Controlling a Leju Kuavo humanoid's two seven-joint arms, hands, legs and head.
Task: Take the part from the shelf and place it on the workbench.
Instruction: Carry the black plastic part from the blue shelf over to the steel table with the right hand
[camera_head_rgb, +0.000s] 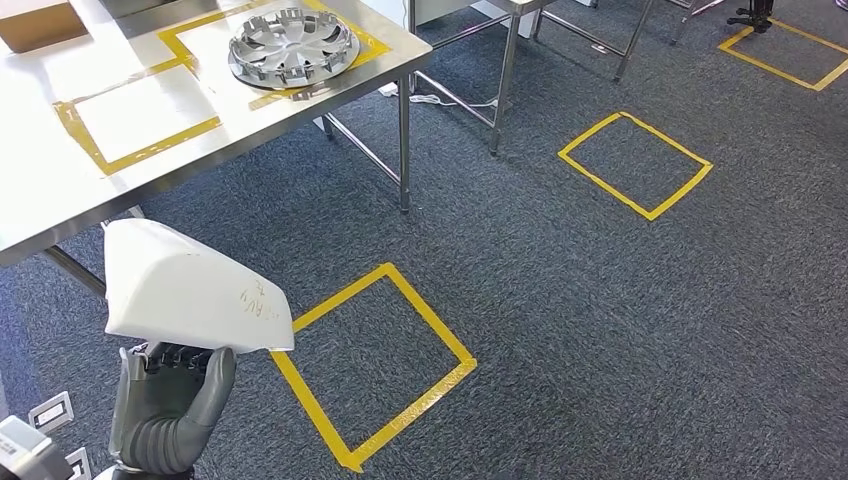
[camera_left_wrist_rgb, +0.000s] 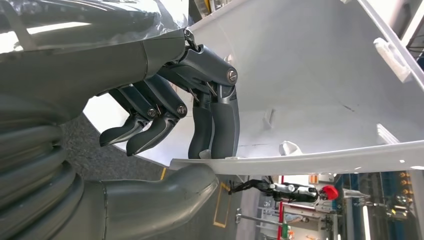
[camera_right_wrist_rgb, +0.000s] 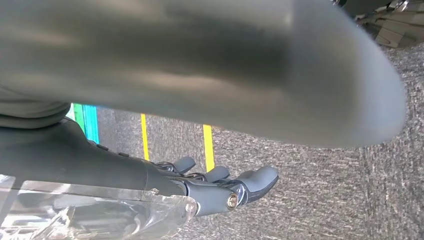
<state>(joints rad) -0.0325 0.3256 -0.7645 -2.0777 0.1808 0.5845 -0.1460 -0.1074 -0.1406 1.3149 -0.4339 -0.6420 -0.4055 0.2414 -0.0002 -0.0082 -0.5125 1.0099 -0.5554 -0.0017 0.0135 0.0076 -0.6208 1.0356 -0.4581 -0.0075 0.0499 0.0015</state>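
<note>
My left hand (camera_head_rgb: 170, 390) holds a white moulded plastic part (camera_head_rgb: 185, 290) from below at the lower left of the head view, close in front of the steel workbench (camera_head_rgb: 120, 190). In the left wrist view the part's edge (camera_left_wrist_rgb: 310, 160) is pinched between the grey thumb (camera_left_wrist_rgb: 150, 200) and the dark fingers (camera_left_wrist_rgb: 215, 115) inside its hollow shell. My right hand (camera_right_wrist_rgb: 220, 187) hangs over the carpet with its fingers apart and nothing in it.
A silver wheel cover (camera_head_rgb: 293, 45) lies in a yellow-taped square at the workbench's far corner; another taped rectangle (camera_head_rgb: 140, 115) beside it is bare. A cardboard box (camera_head_rgb: 40, 22) stands at the back left. Yellow tape squares (camera_head_rgb: 375, 365) (camera_head_rgb: 635, 165) mark the grey carpet.
</note>
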